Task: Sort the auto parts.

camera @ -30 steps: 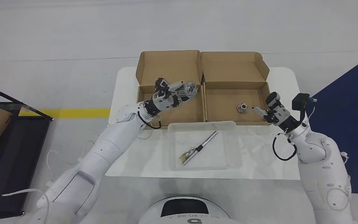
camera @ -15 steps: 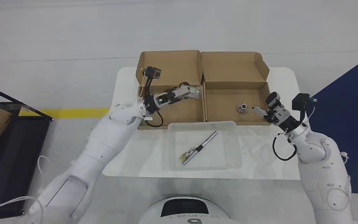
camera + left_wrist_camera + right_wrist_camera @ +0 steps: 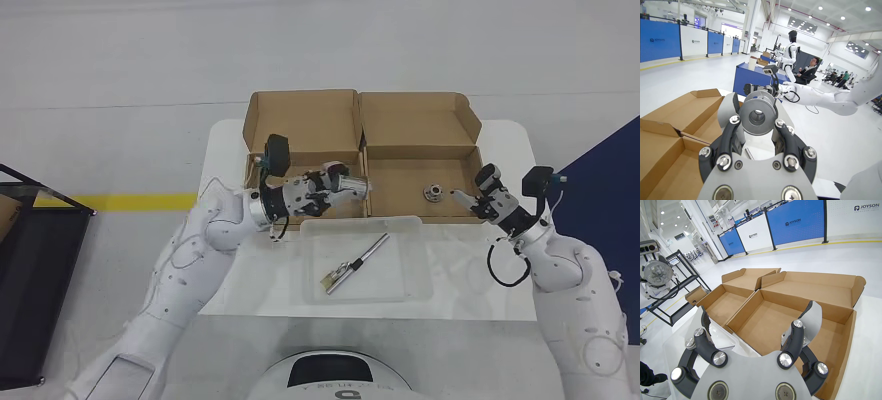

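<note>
Closest to me, at 6 o'clock on the white surface (image 3: 225,190), sits a shallow clear plastic tray (image 3: 415,285). In it lies 1 slim metal rod (image 3: 355,266), bright along its shaft and darker and thicker at the near end. It lies slanted, pointing from 7 o'clock toward 1 o'clock.

Just past the tray's far rim, my left hand (image 3: 352,185) holds a round metal part (image 3: 757,117) in the air. It is dull grey and shaped like a spool, with a wide flat flange facing me and a smooth round bore through its middle. From the other wrist, its opposite face (image 3: 658,272) shows curved cut-outs. My 2 fingers (image 3: 734,100) are closed on its rim from both sides, black ribbed pads against the metal. The part hangs over the right wall of the left box (image 3: 300,150), where the 2 boxes meet.

My right hand (image 3: 473,190) is at 3 o'clock, above the near right corner of the right box (image 3: 400,180). It is spread wide and holds nothing. Its fingers (image 3: 813,309) are curved pale shells with dark ribbed inner faces.

The 2 boxes stand side by side at 12 o'clock. They are plain brown corrugated cardboard with lids folded back. A small metal part (image 3: 434,192) rests on the right box's floor.
</note>
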Robot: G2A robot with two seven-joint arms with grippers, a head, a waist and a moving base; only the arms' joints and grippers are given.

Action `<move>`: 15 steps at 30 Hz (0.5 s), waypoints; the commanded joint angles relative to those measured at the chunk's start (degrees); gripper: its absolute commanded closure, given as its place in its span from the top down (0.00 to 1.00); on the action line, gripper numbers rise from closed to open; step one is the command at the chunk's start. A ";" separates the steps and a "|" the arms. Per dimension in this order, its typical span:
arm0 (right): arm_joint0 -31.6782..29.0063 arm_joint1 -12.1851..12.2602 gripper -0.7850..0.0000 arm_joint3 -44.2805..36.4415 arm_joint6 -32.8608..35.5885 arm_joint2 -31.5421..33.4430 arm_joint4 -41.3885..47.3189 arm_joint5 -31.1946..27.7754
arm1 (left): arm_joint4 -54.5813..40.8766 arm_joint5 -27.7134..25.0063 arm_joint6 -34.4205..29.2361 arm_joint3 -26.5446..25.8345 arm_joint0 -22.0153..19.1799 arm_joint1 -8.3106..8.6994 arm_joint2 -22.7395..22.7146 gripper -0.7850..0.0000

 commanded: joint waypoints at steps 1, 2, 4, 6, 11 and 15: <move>0.00 0.00 1.00 0.00 -0.01 0.00 0.00 -0.04 | -7.70 -0.52 1.07 2.37 -0.58 -0.19 1.33 0.00; 0.00 0.00 1.00 0.00 -0.01 0.00 0.00 -0.04 | -10.45 -0.52 0.07 3.54 -0.91 -0.18 1.93 0.00; 0.00 0.00 1.00 0.00 -0.01 0.00 0.00 -0.04 | -14.40 -0.52 -2.53 4.96 -2.01 -0.01 2.27 0.00; 0.00 0.00 1.00 0.00 -0.01 0.00 0.00 -0.04 | -18.16 -0.52 -4.89 6.16 -2.49 0.18 2.50 0.00; -0.09 0.00 1.00 -0.26 0.01 0.02 -0.28 0.46 | -20.51 0.69 -8.32 6.42 -3.35 0.65 1.88 0.00; -2.34 0.20 1.00 -6.23 -0.89 0.02 -5.75 -1.79 | -16.40 2.76 -8.33 5.07 -3.66 0.63 1.94 0.00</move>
